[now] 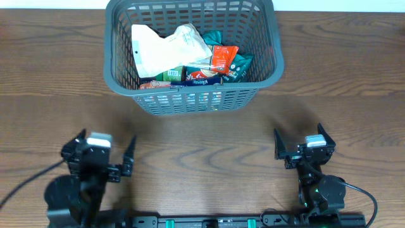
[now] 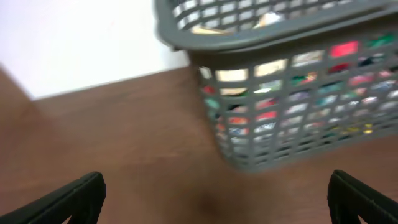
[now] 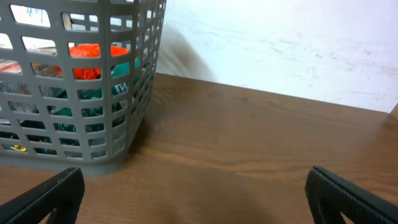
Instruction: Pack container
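Note:
The dark grey lattice container (image 1: 193, 101) stands at the back middle of the wooden table, holding a white pouch (image 1: 161, 47), an orange packet (image 1: 223, 58), teal packets (image 1: 239, 65) and other snack packs. It also shows in the left wrist view (image 2: 298, 140), blurred, and in the right wrist view (image 3: 118, 152). My left gripper (image 1: 105, 151) is open and empty at the front left, well short of the container; its view (image 2: 214, 199) shows bare table between the fingers. My right gripper (image 1: 299, 142) is open and empty at the front right; the right wrist view (image 3: 194, 196) shows the same.
A white wall (image 3: 280, 43) runs behind the table's back edge. The brown wooden table (image 1: 202, 145) stretches between the container and both grippers. A black cable (image 1: 25, 183) trails at the front left.

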Robot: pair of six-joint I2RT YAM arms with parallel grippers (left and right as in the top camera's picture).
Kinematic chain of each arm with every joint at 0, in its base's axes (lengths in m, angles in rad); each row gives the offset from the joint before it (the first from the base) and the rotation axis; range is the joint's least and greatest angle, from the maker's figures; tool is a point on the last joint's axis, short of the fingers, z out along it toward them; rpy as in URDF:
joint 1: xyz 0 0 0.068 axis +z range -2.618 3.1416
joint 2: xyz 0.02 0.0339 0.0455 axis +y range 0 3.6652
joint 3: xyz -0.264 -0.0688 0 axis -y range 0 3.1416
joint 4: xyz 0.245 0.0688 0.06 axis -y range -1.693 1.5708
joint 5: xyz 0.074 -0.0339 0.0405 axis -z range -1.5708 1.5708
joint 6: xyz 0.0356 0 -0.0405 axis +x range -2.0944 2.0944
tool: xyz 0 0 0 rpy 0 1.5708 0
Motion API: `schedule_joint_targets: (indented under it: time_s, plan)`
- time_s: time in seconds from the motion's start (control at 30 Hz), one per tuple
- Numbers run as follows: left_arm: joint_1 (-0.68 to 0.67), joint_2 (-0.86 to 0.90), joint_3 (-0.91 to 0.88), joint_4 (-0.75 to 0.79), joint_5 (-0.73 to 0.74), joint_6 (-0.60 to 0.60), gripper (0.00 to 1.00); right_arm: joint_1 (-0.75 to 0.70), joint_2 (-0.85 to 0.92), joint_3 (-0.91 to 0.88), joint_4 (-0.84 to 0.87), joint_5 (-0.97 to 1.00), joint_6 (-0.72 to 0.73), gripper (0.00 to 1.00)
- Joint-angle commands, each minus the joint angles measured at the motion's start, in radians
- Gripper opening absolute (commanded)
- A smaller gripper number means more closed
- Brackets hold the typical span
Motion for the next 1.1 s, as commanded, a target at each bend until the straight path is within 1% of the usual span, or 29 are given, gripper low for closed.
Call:
schedule_joint_targets:
  time_s: [0.0, 0.13, 0.2, 0.23, 0.3, 0.37, 0.47, 0.53, 0.6, 0.67, 0.77, 1.07]
  plan:
    - [-0.033, -0.086, -0.122, 0.095, 0.006, -0.013, 0.99, 0.016, -0.007, -0.006, -0.001, 0.01, -0.007, 0.99]
    - [-0.037, -0.175, -0.291, 0.327, -0.008, -0.014, 0.99, 0.016, -0.007, -0.006, -0.001, 0.01, -0.007, 0.99]
    - [-0.037, -0.205, -0.365, 0.43, -0.047, -0.021, 0.98, 0.016, -0.007, -0.006, -0.001, 0.01, -0.007, 0.99]
    - [-0.037, -0.217, -0.408, 0.488, -0.093, -0.042, 0.99, 0.016, -0.007, -0.006, -0.001, 0.01, -0.007, 0.99]
    - [-0.037, -0.215, -0.457, 0.56, -0.162, -0.081, 0.99, 0.016, -0.007, -0.006, -0.001, 0.01, -0.007, 0.99]
    - [-0.037, -0.215, -0.491, 0.592, -0.207, -0.1, 0.99, 0.016, -0.007, -0.006, -0.001, 0.01, -0.007, 0.99]
    - [-0.037, -0.215, -0.517, 0.594, -0.246, -0.119, 0.99, 0.016, -0.007, -0.006, -0.001, 0.01, -0.007, 0.99]
    - [-0.037, -0.215, -0.538, 0.592, -0.246, -0.124, 0.99, 0.016, -0.007, -0.006, -0.001, 0.01, -0.007, 0.99]
    - [-0.037, -0.215, -0.564, 0.592, -0.246, -0.16, 0.99, 0.016, -0.007, -0.006, -0.001, 0.01, -0.007, 0.99]
    - [-0.039, -0.215, -0.568, 0.542, -0.241, -0.199, 0.99, 0.016, -0.007, -0.006, -0.001, 0.01, -0.007, 0.99]
    - [-0.045, -0.215, -0.568, 0.492, -0.235, -0.201, 0.98, 0.016, -0.007, -0.006, -0.001, 0.01, -0.007, 0.99]
    - [-0.048, -0.214, -0.568, 0.492, -0.216, -0.204, 0.98, 0.016, -0.007, -0.006, -0.001, 0.01, -0.007, 0.99]
